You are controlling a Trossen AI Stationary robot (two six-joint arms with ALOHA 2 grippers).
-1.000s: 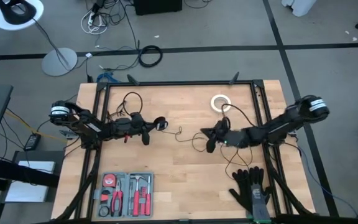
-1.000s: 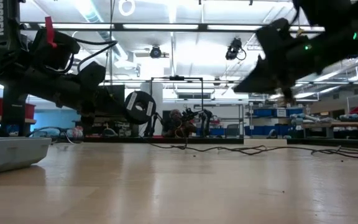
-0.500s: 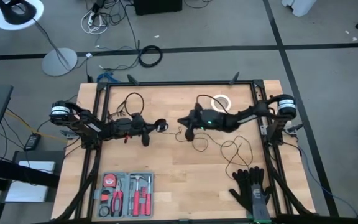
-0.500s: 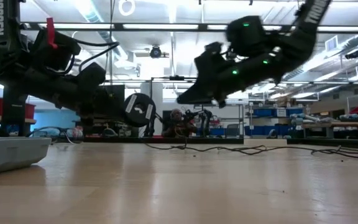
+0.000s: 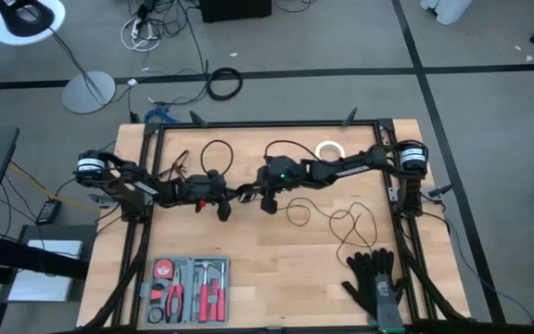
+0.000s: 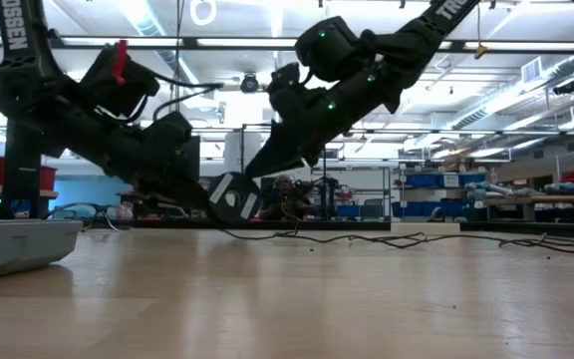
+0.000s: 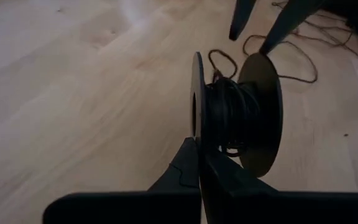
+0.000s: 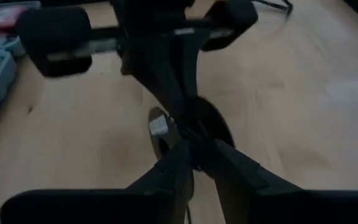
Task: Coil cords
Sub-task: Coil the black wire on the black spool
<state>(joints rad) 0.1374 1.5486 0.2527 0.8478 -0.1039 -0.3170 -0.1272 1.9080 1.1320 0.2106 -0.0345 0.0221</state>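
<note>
Spool [image 7: 235, 112] is the landmark here: a small black round puck w/ two flat discs, thin black cord wound between them, held near table centre a little above the wood. To its left, the left gripper [image 7: 199, 163] is clamped on the near disc's rim, fingers pinched tight together, arm reaching in from the table's left edge. Right beside the spool on its other side, the right gripper [image 5: 269, 197] has its tips nearly touching the puck; jaws look only narrowly parted, and whether cord sits between them can't be told. Right of the spool, the rest of the cord [image 5: 336, 221] lies in loose loops on the table [image 5: 276, 269], running twd the gloves [image 5: 375, 286] at the right front corner. White tape ring [image 5: 327, 150] sits behind and right of the spool, clear of the cord.

Judgement: step in hand is passing the spool from the left gripper to the right. To do it well, left arm shd hold the spool dead steady, axis level, until the right gripper has gripped it, then let go. Slack loops need room to pay out w/o knotting.
</note>
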